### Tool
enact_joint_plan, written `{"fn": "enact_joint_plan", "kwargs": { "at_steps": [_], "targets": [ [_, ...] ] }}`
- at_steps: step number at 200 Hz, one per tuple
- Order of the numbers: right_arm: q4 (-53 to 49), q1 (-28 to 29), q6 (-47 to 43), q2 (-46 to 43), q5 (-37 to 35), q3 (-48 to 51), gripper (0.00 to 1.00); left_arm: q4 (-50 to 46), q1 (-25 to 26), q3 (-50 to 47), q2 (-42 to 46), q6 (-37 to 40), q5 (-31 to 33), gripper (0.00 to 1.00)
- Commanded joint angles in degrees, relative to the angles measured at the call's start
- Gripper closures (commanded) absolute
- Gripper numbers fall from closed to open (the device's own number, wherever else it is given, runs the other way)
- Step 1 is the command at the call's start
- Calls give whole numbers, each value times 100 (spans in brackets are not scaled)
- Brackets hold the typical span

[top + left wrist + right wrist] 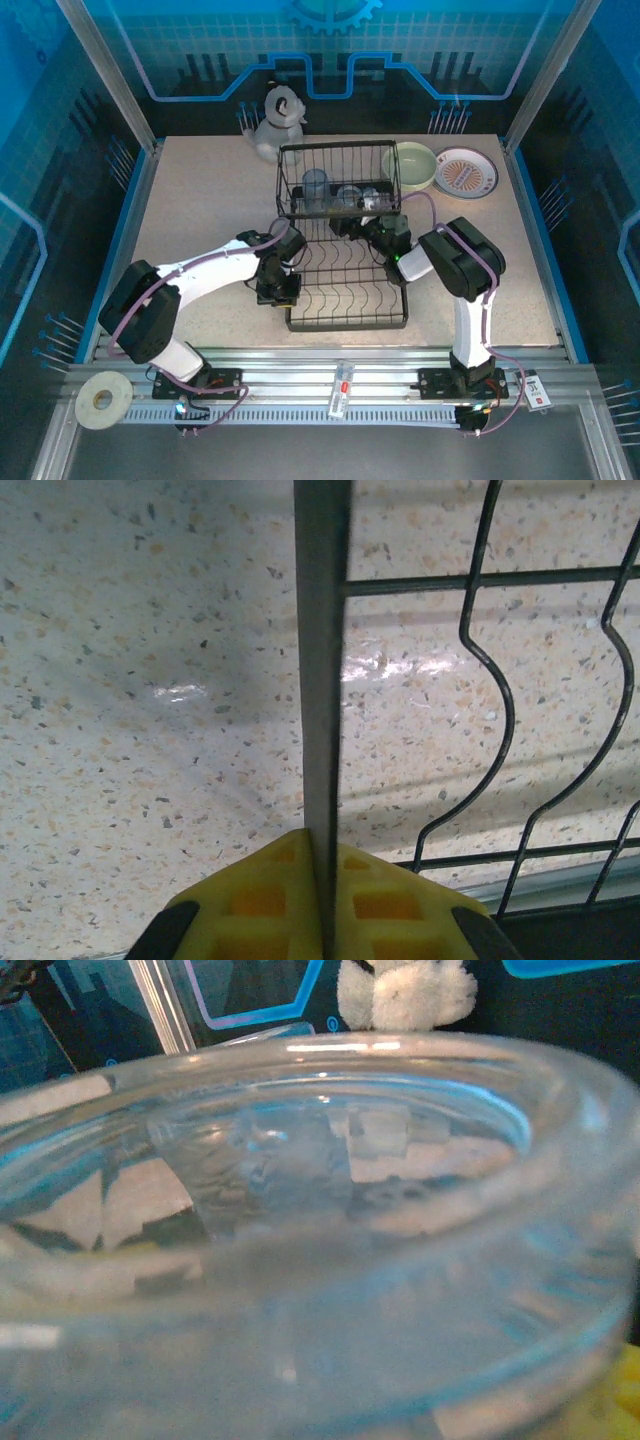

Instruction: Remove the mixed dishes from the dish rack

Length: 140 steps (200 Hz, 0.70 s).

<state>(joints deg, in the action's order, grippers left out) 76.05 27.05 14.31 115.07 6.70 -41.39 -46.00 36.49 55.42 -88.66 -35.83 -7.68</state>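
Fingers of the left gripper are yellow and pressed together on a thin grey bar. It looks like the side edge of the dish rack. From above, that gripper sits at the left side of the rack's flat lower tray, so I think it is holding the rack steady. The speckled table shows beyond it.

The right gripper is at the near edge of the raised basket, at the far end of the rack. Its camera is right up against a clear glass rim, with a bit of yellow finger in the bottom corner. I cannot tell if it is closed on the glass or just beside it.

Further out, the basket has clear glass things in it — a tumbler on the left and more glass next to it. The lower tray shows bare wires.

On the table to the right of the basket sit a pale green bowl and, just beside it, a white plate with an orange pattern in its centre. Those two look unloaded. A toy animal stands at the far edge behind the rack — it is not a dish.

So I think part of the job is done, and the glass things in the basket are what is left.
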Motion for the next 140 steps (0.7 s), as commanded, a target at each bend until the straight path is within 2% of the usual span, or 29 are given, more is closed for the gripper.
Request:
{"fn": "enact_joint_plan", "kwargs": {
  "at_steps": [1, 44, 140],
  "targets": [
    [545, 414, -539, -431, 2013, 539, 40, 834, -234, -65, 290, 82, 374, 100],
    [551, 557, -177, -662, 1642, 1018, 42, 943, -95, -206, 344, 134, 399, 100],
    [551, 763, -57, 146, 962, 1281, 44, 1402, 128, -321, 205, -111, 624, 100]
  ]
}}
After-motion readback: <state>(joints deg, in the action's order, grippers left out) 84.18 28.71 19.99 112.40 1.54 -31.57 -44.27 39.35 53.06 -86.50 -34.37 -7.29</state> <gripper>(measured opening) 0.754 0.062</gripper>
